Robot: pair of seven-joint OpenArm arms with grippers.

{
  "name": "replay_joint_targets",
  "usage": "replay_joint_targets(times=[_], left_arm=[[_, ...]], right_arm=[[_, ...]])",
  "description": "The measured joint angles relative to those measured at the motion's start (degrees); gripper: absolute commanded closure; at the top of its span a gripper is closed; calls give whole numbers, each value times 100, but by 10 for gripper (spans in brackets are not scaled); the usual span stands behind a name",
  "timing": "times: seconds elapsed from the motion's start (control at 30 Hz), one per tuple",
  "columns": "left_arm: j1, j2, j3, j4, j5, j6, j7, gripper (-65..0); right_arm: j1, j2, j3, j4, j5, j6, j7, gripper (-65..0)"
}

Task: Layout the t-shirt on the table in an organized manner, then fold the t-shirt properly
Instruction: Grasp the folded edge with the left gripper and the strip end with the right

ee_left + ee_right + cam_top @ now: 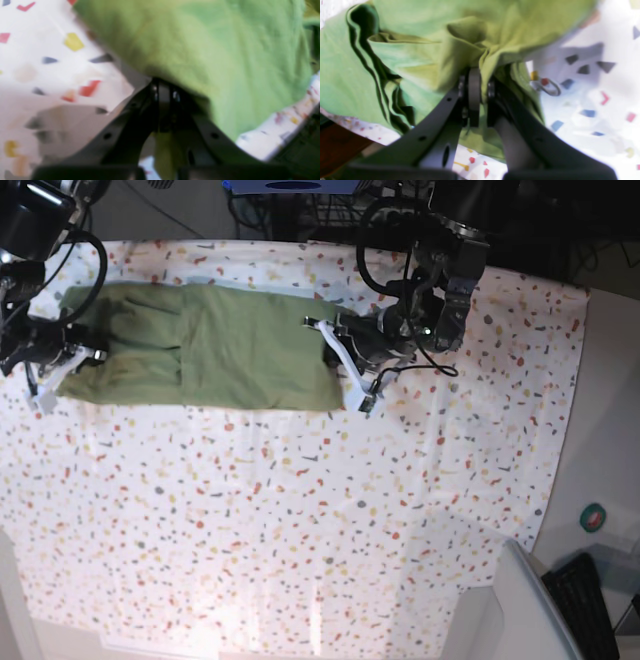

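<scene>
Gripping: left gripper (163, 86) and right gripper (475, 82) are each clamping an opposite end of the t-shirt (210, 350).
Lying: shirt is stretching across the table (300, 520).
Risking: uneven pulling is likely bunching cloth.

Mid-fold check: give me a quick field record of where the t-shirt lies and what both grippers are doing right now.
t-shirt: olive green, stretched into a long band across the far part of the table, wrinkled at its ends
left gripper: shut on the t-shirt, at the band's end nearer the table's middle
right gripper: shut on the t-shirt, cloth bunched between the jaws, at the band's end by the table's edge
band: stretched between the two grips
blur: both wrist views are soft, fine detail unclear
</scene>
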Motion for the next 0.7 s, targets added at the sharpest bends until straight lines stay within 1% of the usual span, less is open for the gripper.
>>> replay_joint_targets(times=[0.1,0.2,0.3,0.4,0.43,0.5,0.53,0.57,0.63,0.7], left_arm=[[-153,-96,306,-55,24,7,-37,0],[-94,-22,507,-61,11,-2,-33,0],[-72,15,518,-81,-20,-24,-13,0],[-94,-46,455,-74,-20,-20,-26,0],[-103,-50,439,-74,-20,-17,-20,0],[-103,-63,442,-74,-22,-17,-37,0],[-105,-92,442,-74,-20,-20,-37,0],[-103,-127,442,-74,-42,-22,-37,0],[-103,-199,442,-74,-107,-22,-39,0],[-103,-262,334,-68,-118,-52,-35,0]], right_arm=[[2,-20,-2,2,-20,2,-7,0],[-37,-31,-13,374,-68,0,-59,0],[-94,-2,-15,761,-28,-2,-24,0],[-101,-17,-15,767,-57,-2,-28,0],[-98,-17,-15,737,-55,-63,-28,0],[-83,-15,-9,608,-31,-431,-24,0],[-74,-17,7,538,-48,-544,-26,0],[-79,-28,11,514,-39,-649,-24,-33],[-92,-28,17,514,-66,-752,-26,-197],[-81,-28,17,516,-44,-756,-22,-366]])
